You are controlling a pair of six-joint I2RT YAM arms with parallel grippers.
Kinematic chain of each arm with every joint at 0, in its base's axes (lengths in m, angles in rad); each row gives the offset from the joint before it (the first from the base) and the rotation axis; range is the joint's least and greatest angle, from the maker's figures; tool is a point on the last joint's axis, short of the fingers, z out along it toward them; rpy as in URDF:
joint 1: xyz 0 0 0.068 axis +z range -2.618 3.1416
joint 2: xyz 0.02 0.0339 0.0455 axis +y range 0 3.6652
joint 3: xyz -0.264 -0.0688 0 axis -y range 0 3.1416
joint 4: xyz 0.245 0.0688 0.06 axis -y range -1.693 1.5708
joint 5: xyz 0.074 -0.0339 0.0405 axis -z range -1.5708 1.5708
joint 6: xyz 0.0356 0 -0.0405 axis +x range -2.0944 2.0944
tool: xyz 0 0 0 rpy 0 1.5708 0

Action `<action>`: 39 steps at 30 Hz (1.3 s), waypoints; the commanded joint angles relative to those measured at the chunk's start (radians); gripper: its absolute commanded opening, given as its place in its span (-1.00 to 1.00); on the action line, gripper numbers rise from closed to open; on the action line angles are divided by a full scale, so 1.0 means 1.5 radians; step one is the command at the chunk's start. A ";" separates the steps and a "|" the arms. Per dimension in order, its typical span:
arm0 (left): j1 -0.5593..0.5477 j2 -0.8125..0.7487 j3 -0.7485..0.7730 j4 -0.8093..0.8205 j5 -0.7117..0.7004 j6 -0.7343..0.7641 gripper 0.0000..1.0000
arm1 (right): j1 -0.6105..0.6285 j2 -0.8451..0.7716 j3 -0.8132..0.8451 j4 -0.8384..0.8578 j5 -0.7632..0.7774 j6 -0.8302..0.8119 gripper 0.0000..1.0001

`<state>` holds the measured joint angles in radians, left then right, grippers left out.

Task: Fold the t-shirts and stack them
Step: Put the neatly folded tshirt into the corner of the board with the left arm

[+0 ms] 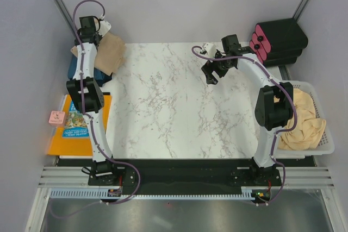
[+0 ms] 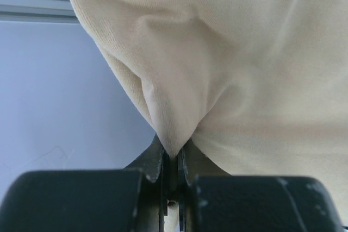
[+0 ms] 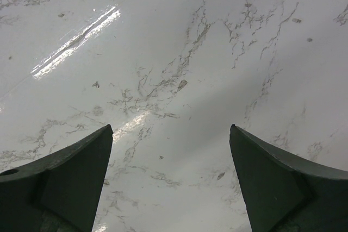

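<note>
Marble table (image 1: 163,112), overhead view. Upper left: left gripper (image 1: 102,27) pinching a tan t-shirt (image 1: 112,52). Upper right: right gripper (image 1: 213,71) spread, empty. Crumpled beige t-shirts (image 1: 304,126) in the basket (image 1: 326,148) at right await folding; most work apparently remains.

My left arm (image 1: 93,129) and right arm (image 1: 265,142) are built the same: white tubular links between chunky black joint housings. A purple cable (image 1: 89,2) loops along each one down to its black base (image 1: 106,173). On my right gripper (image 3: 171,130), the fingers (image 3: 60,183) are dark, matte wedges.
</note>
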<state>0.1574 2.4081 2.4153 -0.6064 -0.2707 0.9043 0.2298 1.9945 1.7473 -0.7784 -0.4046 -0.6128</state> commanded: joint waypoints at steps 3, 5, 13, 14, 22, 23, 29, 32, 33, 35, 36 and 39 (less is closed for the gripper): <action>0.038 -0.055 0.012 0.097 -0.055 0.031 -0.96 | 0.000 -0.038 -0.005 0.008 -0.011 0.009 0.91; 0.040 -0.060 0.009 0.103 -0.059 0.028 -0.96 | 0.000 -0.037 -0.003 0.009 -0.011 0.010 0.91; 0.041 -0.087 -0.050 0.128 -0.105 -0.022 -0.96 | 0.001 -0.037 -0.001 0.010 -0.009 0.011 0.91; 0.040 -0.094 -0.063 0.134 -0.112 -0.029 -0.96 | 0.001 -0.037 -0.001 0.009 -0.010 0.012 0.91; 0.043 -0.093 -0.130 0.137 -0.138 -0.090 -0.96 | 0.001 -0.041 -0.009 0.009 -0.009 0.010 0.91; 0.044 -0.090 -0.130 0.136 -0.139 -0.093 -0.96 | 0.000 -0.041 -0.010 0.008 -0.010 0.010 0.91; 0.061 -0.063 -0.129 0.153 -0.143 -0.082 -0.96 | 0.001 -0.044 -0.014 0.009 -0.012 0.010 0.91; 0.072 -0.045 -0.131 0.161 -0.144 -0.075 -0.96 | 0.000 -0.045 -0.014 0.008 -0.011 0.010 0.91; 0.079 -0.040 -0.130 0.164 -0.144 -0.074 -0.96 | 0.001 -0.045 -0.015 0.008 -0.009 0.010 0.91; 0.085 -0.023 -0.130 0.172 -0.140 -0.067 -0.96 | 0.000 -0.046 -0.015 0.010 -0.010 0.011 0.91; 0.088 -0.018 -0.129 0.175 -0.142 -0.064 -0.96 | 0.001 -0.046 -0.015 0.009 -0.011 0.011 0.91; 0.092 0.000 -0.134 0.187 -0.146 -0.052 -0.96 | 0.002 -0.046 -0.014 0.008 -0.009 0.012 0.91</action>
<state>0.2623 2.3756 2.2143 -0.4110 -0.4217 0.8013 0.2298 1.9781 1.7279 -0.7780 -0.4046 -0.6056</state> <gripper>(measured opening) 0.064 0.957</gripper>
